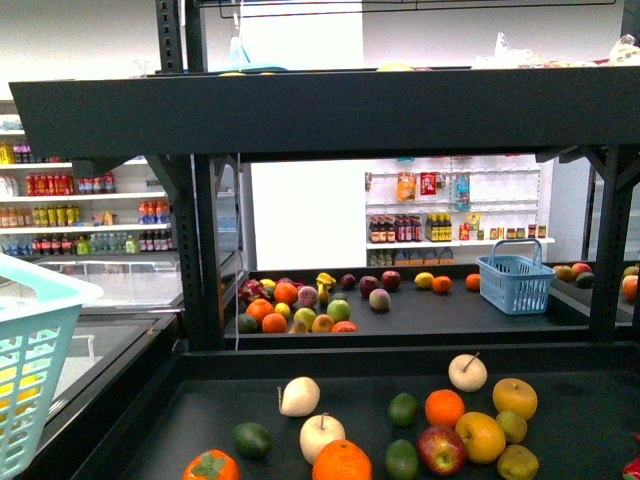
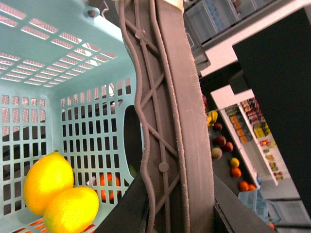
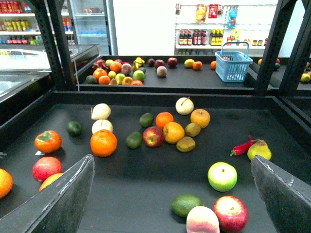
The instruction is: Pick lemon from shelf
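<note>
Shelf: black tiered stand with wide flat trays and black posts. A near tray spreads right below the front camera, a far tray lies behind it, and an upper tier spans the top.

Lemons: two bright yellow ovals lie touching each other in the bottom of the pale teal basket, seen in the left wrist view.

Pale teal basket, front view: it stands at the left edge, beside the shelf, with yellow showing through its slats.

Far tray: a small yellow fruit sits just beside an orange one. It may be another lemon, but it is too small to tell. A blue basket stands to the right of it, and a cluster of mixed fruit lies to the left.

Near tray: an orange, a red apple, a lime and a bigger golden-yellow fruit lie scattered. A red chilli touches a pear on the right side.

Right pincer: its two dark fingers stand wide apart over the near tray, holding nothing.

Left pincer: the teal basket's ribbed grey-brown handle is held between its two dark fingers. Both fingers show at the bottom of the left wrist view, one on each side of the handle.
</note>
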Available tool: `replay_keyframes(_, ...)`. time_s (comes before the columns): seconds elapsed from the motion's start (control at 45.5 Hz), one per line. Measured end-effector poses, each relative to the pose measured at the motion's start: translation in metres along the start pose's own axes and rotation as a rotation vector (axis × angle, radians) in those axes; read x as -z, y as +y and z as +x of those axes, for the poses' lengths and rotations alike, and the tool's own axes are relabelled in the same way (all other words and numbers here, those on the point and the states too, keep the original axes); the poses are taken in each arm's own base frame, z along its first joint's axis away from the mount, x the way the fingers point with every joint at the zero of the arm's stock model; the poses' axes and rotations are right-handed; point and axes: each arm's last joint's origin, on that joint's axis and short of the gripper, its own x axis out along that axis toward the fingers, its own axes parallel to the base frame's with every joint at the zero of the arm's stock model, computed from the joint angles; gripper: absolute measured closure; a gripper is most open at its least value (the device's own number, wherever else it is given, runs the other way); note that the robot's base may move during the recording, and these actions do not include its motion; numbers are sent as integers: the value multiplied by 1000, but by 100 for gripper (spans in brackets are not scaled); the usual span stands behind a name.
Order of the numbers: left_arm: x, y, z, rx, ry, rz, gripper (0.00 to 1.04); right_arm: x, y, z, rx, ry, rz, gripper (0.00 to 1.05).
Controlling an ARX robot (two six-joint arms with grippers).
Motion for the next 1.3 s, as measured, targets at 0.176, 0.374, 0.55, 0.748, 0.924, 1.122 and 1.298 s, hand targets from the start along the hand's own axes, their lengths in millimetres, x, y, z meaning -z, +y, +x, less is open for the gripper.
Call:
replay_keyframes(0.176, -15, 23, 8, 0, -67, -184, 86, 0, 0, 0, 0, 0, 0, 8)
replay_keyframes(0.374, -26, 43, 28, -3, -108, -242, 86, 0, 0, 0, 0, 0, 0, 8)
replay_keyframes(0.55, -26, 65, 57, -29, -130, -271, 86, 0, 0, 0, 0, 0, 0, 8)
replay_keyframes(0.748, -18, 82, 81, -61, -159, -346, 86, 0, 0, 0, 0, 0, 0, 8)
replay_keyframes(0.924, -16, 88, 99, -84, -208, -380, 86, 0, 0, 0, 0, 0, 0, 8)
replay_keyframes(1.122, -21, 91, 114, -102, -246, -392, 86, 0, 0, 0, 0, 0, 0, 8)
replay_keyframes(1.298, -19, 93, 124, -108, -231, -383, 86, 0, 0, 0, 0, 0, 0, 8)
